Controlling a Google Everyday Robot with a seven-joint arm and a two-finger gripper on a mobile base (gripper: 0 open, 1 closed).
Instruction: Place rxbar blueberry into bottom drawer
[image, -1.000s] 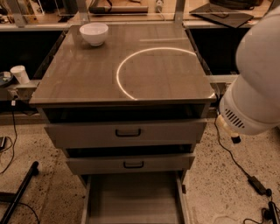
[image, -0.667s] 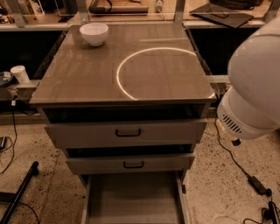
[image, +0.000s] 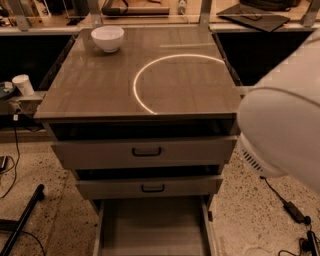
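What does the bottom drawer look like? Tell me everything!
The bottom drawer is the lowest of three, grey-beige, wide and shallow. It is pulled out toward the camera, showing a flat floor and low side walls. Its front is cut off by the picture. The gripper is out of view; only the white arm shows at right.

Three drawers (image: 145, 150) (image: 150, 187) (image: 152, 225), one white bowl (image: 107, 37), one paper cup (image: 22, 84), tool out of view.
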